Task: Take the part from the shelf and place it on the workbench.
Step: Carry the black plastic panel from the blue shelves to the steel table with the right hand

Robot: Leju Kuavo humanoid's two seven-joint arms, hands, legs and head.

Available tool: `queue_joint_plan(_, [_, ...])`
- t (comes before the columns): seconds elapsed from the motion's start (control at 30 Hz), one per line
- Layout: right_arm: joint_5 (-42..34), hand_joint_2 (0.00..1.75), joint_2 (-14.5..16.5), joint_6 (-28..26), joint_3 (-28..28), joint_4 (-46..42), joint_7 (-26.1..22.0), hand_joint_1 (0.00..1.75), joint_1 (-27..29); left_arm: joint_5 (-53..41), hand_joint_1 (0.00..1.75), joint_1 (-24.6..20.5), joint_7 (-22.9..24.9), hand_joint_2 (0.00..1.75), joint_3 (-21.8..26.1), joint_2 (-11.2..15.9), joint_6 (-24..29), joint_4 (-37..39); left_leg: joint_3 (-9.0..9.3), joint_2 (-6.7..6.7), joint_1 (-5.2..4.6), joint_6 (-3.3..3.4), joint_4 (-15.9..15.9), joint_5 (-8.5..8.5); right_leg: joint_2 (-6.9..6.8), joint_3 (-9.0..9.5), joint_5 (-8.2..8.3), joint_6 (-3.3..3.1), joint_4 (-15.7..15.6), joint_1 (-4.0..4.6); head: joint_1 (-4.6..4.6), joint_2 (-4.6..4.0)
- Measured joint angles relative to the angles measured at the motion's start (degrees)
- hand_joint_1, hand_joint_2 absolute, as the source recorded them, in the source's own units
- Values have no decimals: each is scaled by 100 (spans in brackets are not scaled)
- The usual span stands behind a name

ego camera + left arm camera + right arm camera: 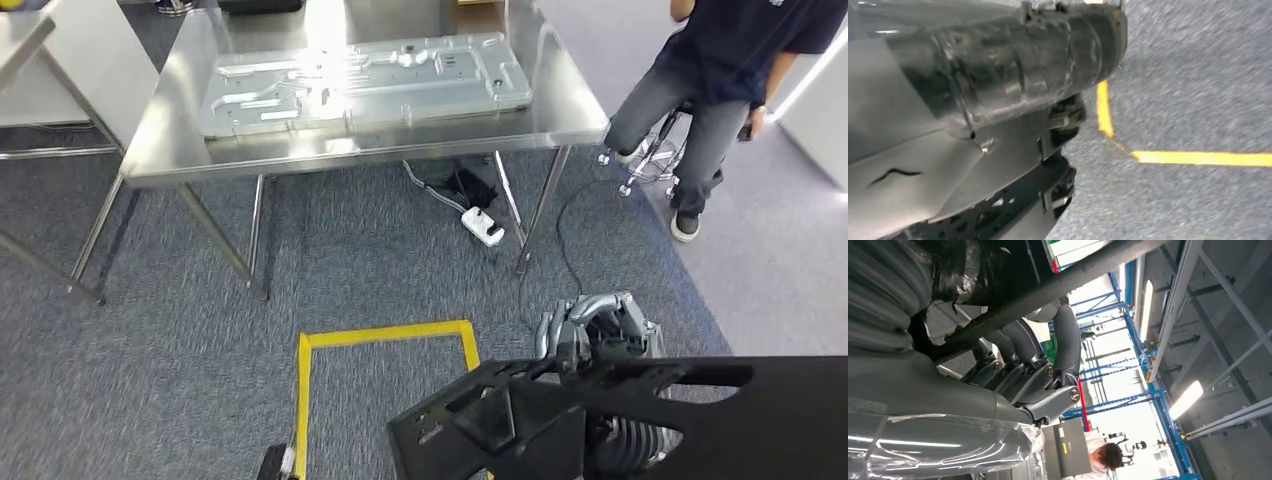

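The part (700, 410) is a large flat black plastic panel with cut-outs, held low at the near right over the carpet. My right hand (598, 330) grips its far edge from below, fingers wrapped over the rim. In the right wrist view the same hand (1033, 365) curls its fingers around the part's dark edge (1073, 275). The steel workbench (560, 110) stands ahead, a few steps off. My left hand (1065, 115) hangs beside my body over the floor; its dark fingertips peek past the grey cover and their spread is hidden.
A big silver stamped metal panel (360, 85) covers most of the workbench top. A person (720, 70) sits on a stool (655, 155) at its right end. A white power strip (482, 226) and cables lie under the bench. Yellow tape (390, 336) marks the carpet.
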Motion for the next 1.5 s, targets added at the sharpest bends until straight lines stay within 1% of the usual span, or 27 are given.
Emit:
queue_joint_plan(0.07, [62, 175, 0, -28, -1, 6, 14, 169, 1, 0, 0, -9, 1, 0, 0, 2, 2, 0, 107, -1, 0, 30, -15, -85, 1, -493, -273, 34, 647, 6, 10, 0])
queue_joint_plan(0.13, [120, 175, 0, -55, -1, 12, 46, 169, 7, 0, 0, 7, 4, 0, 0, -2, 7, 0, 231, -4, 7, 22, -15, -197, -1, -852, -425, 88, 865, -6, 19, 0])
queue_joint_plan(0.17, [142, 175, 0, -67, -1, 13, 68, 169, 8, 0, 0, 16, 7, 0, 0, -3, 9, 0, 314, -7, 15, 8, -13, -261, -2, -903, -316, 110, 708, -20, 20, 0])
queue_joint_plan(0.2, [159, 175, 0, -78, -1, 14, 85, 169, 10, 0, 0, 21, 8, 0, 0, -3, 11, 0, 399, -10, 27, -14, -9, -332, -3, -885, -62, 129, 413, -37, 22, -1])
queue_joint_plan(0.23, [171, 175, 0, -89, -1, 18, 98, 169, 12, 0, 0, 21, 9, 0, 0, -2, 12, 0, 477, -14, 33, -46, 5, -410, -9, -842, 294, 140, 65, -56, 30, -1])
queue_joint_plan(0.3, [179, 175, 0, -98, -1, 33, 107, 169, 18, 1, 0, 9, 11, 0, 0, 0, 16, 0, 561, -28, 33, -123, 34, -558, -28, -757, 717, 84, -383, -51, 47, -2])
queue_joint_plan(0.33, [182, 175, 0, -97, -1, 39, 107, 169, 22, 1, 0, 3, 13, 0, 0, 1, 19, 0, 597, -31, 29, -167, 63, -599, -29, -737, 781, 31, -455, -42, 57, -1])
queue_joint_plan(0.43, [195, 175, 2, -86, -1, 39, 103, 169, 11, 0, 0, -9, 11, 0, 0, 3, 24, 0, 594, -16, 43, -257, 287, -589, -5, -605, 717, -121, -480, -33, 55, -1])
queue_joint_plan(0.5, [201, 175, 4, -84, -1, 39, 102, 169, 6, 0, 0, -21, 11, 0, 0, 6, 25, 0, 333, 3, 67, -289, 785, -661, -5, -490, 650, -182, -491, -37, 43, -1])
queue_joint_plan(0.57, [203, 175, 4, -84, -1, 39, 102, 169, 6, 0, 0, -23, 14, 0, 0, 4, 26, 0, -138, 18, 89, -340, 1458, -941, -7, -403, 563, -210, -495, -26, 34, -1])
queue_joint_plan(0.63, [203, 175, 4, -84, -1, 41, 103, 169, 8, 0, 0, -5, 22, 0, 0, 0, 27, 0, -527, 21, 104, -365, 1756, -1194, 4, -288, 456, -214, -495, -11, 33, 0])
queue_joint_plan(0.67, [203, 175, 4, -84, -1, 42, 104, 169, 9, 0, 0, 2, 27, 0, 0, -1, 30, 0, -600, 22, 106, -356, 1651, -1158, 11, -212, 397, -213, -495, -5, 34, 0])
queue_joint_plan(0.7, [203, 175, 4, -84, -1, 42, 105, 169, 9, 0, 0, 4, 29, 0, 0, -1, 32, 0, -596, 23, 105, -330, 1382, -966, 14, -124, 335, -209, -497, 0, 33, 0])
queue_joint_plan(0.77, [201, 175, 4, -84, -1, 47, 109, 169, 10, 1, 0, 10, 31, 0, 0, 2, 39, 1, -495, 33, 71, -272, 735, -356, 21, 23, 220, -183, -512, 6, 38, -1])
queue_joint_plan(0.8, [200, 175, 4, -84, -1, 50, 109, 169, 9, 1, 0, 15, 33, 0, 0, 7, 42, 1, -463, 33, 42, -242, 522, -200, 29, 75, 167, -152, -523, 6, 36, -1])
queue_joint_plan(0.83, [196, 175, 4, -84, -1, 55, 112, 169, 9, 2, 0, 23, 37, 0, 0, 11, 44, 2, -435, 27, 12, -207, 413, -117, 39, 131, 140, -116, -528, 10, 34, -1])
queue_joint_plan(0.87, [193, 175, 4, -84, -1, 58, 113, 169, 9, 3, 0, 31, 40, 0, 0, 15, 44, 2, -418, 12, -8, -175, 390, -143, 48, 186, 142, -78, -511, 16, 35, -2])
queue_joint_plan(0.97, [181, 175, 4, -85, -1, 57, 109, 169, -1, 2, 0, 28, 43, 0, -1, 19, 45, 2, -166, -6, 6, -58, 236, -68, 37, 215, 96, -9, -319, 27, 53, -1])
queue_joint_plan(1.03, [174, 175, 4, -86, -2, 57, 107, 169, -6, 2, 0, 5, 43, 0, -1, 19, 42, 2, -31, 6, 6, 2, 200, -98, 26, -72, -125, 13, 179, 29, 77, 0])
queue_joint_plan(1.1, [166, 175, 4, -86, -2, 59, 106, 169, -2, 2, 0, -8, 43, 0, -2, 17, 24, 2, 45, 9, -3, 30, 201, -178, 25, -572, -402, 41, 797, 38, 100, 0])
queue_joint_plan(1.17, [154, 175, 4, -85, -1, 63, 105, 169, 5, 2, 0, 12, 45, 0, -2, 18, -11, 2, 158, -2, -5, 22, 204, -288, 24, -879, -474, 61, 917, 28, 108, 0])
queue_joint_plan(1.2, [147, 175, 4, -84, -1, 66, 104, 169, 7, 2, 0, 23, 46, 0, -2, 19, -33, 2, 242, -9, -3, 12, 206, -356, 23, -904, -320, 66, 708, 20, 109, 0])
queue_joint_plan(1.23, [134, 175, 4, -84, -1, 69, 102, 169, 8, 2, 0, 31, 48, 0, -2, 19, -52, 3, 320, -16, -2, -4, 207, -433, 23, -879, -13, 59, 373, 14, 113, 0])
queue_joint_plan(1.27, [121, 175, 4, -83, -2, 76, 97, 169, 14, 2, 0, 32, 49, 0, -2, 19, -67, 3, 406, -21, -2, -27, 220, -510, 21, -851, 301, 40, 71, 18, 113, 0])
queue_joint_plan(1.33, [91, 175, 5, -79, -2, 90, 96, 169, 21, 1, 0, 12, 54, 0, -3, 24, -83, 4, 474, -36, -5, -89, 218, -633, 14, -796, 690, -30, -294, 50, 114, 0])
queue_joint_plan(1.43, [78, 175, 7, -49, -1, 89, 92, 169, 22, 0, 0, -1, 63, 0, -4, 33, -90, 4, 503, -37, 2, -182, 302, -638, 27, -672, 680, -141, -399, 59, 111, 0])
queue_joint_plan(1.5, [78, 175, 11, -33, -1, 88, 91, 169, 14, -1, 0, -8, 62, 0, -4, 37, -93, 4, 298, -20, 17, -244, 722, -595, 24, -515, 621, -203, -476, 37, 100, 0])
